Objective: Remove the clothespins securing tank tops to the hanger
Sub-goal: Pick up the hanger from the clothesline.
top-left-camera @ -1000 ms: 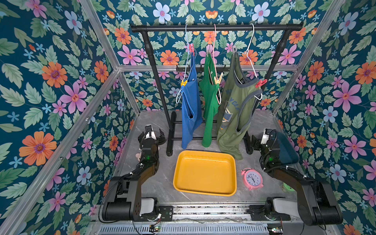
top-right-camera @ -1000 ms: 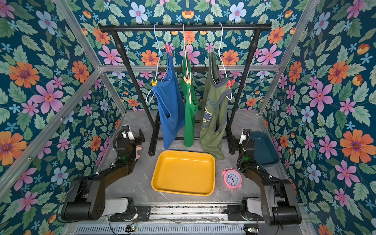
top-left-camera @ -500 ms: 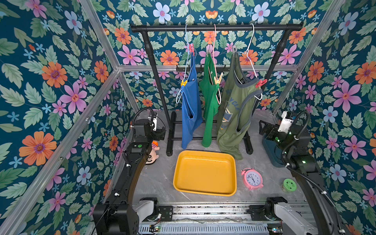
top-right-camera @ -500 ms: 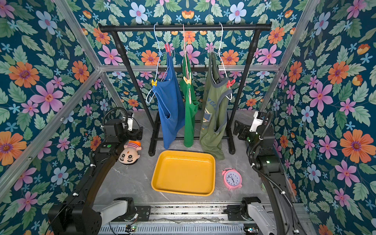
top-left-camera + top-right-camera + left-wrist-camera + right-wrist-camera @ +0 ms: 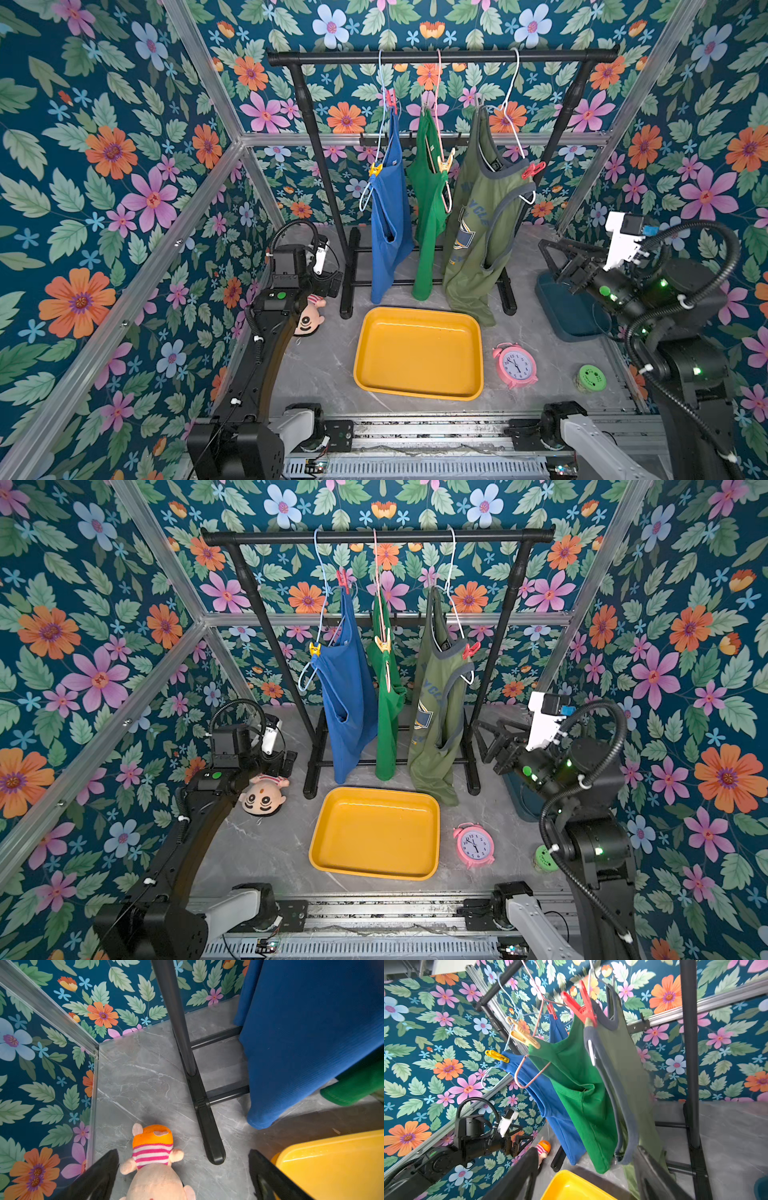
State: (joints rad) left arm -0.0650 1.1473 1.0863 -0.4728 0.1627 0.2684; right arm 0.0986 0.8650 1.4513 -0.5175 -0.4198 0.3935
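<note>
Red clothespin (image 5: 390, 101) and yellow clothespin (image 5: 375, 169) hold the blue tank top (image 5: 388, 232) to its hanger; 2 more pins grip the green tank top (image 5: 428, 216) and olive tank top (image 5: 478, 232) on the black rack (image 5: 440, 57). Left gripper (image 5: 183, 1151) hangs wide open over a plush doll (image 5: 153, 1153); right gripper (image 5: 586, 1149) is spread, empty, facing the shirts

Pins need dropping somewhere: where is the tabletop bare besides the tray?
Bare marble: between yellow tray and plush doll, and between pink clock and green disc. Crowded beneath the tank tops, around the rack feet.
</note>
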